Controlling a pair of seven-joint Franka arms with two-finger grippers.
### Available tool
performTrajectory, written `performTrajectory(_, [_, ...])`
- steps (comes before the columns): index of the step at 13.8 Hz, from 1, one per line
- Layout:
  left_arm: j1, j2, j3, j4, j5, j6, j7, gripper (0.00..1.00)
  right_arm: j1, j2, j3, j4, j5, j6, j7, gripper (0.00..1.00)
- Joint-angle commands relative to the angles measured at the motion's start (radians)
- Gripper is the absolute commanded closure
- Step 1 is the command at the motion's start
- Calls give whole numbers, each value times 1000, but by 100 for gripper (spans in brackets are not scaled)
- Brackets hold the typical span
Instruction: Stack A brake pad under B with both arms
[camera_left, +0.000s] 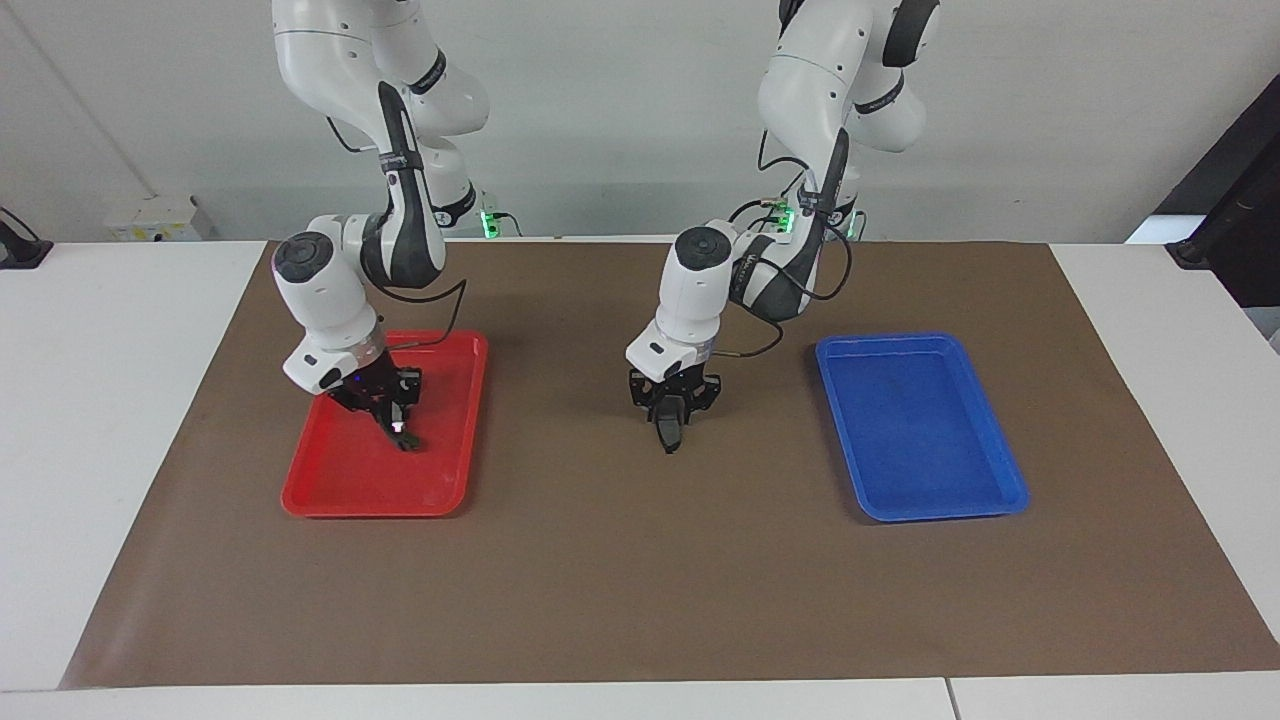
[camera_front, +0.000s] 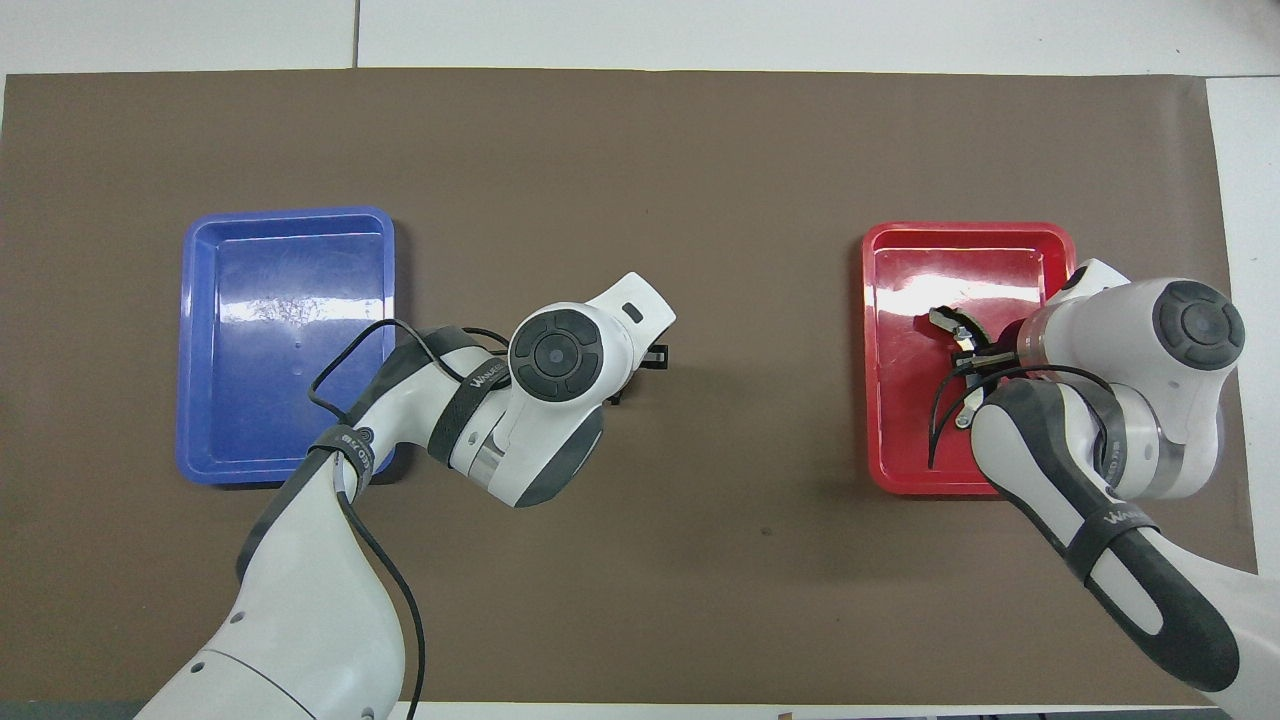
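Note:
My left gripper (camera_left: 669, 425) hangs over the middle of the brown mat, between the two trays. It is opening around the small dark-grey brake pad (camera_left: 668, 434), which points down with its lower end just above the mat. In the overhead view the left hand covers the pad. My right gripper (camera_left: 397, 424) is low inside the red tray (camera_left: 330, 490) and shut on B, the arc-shaped dark brake shoe (camera_front: 948, 323), whose light grey notched end sticks out past the fingers. I cannot tell whether B touches the tray floor.
A blue tray (camera_left: 985, 500) with nothing in it lies toward the left arm's end of the table. The brown mat (camera_left: 640, 600) covers the table's middle. White table shows at both ends.

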Motion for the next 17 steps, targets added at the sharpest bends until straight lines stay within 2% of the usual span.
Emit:
performTrajectory(1, [42,-91,9,-15,11,-71,6,1,2,-16,7,109,17,-140,13,100])
performTrajectory(3, [91,-178,12,-31,12,-186,70,1,2,-5,57,203,17,-234,72,100])
performTrajectory(5, [163,-226,16,-21,11,-307,200,1,22,15,121,274,14,-283,192,100])
performTrajectory(10, [382,-356,18,-10,12,-538,406,1,244,47,131,291,14,-216,492,100])
performTrajectory(13, [527,-427,20,10,11,-610,515,1,376,173,131,422,-4,-225,680,100])
performTrajectory(15, [579,-424,21,94,11,-712,552,1,430,256,128,528,-5,-239,703,100])
performTrajectory(17, [642,-402,21,195,9,-803,667,1,471,306,128,579,-17,-236,761,100])
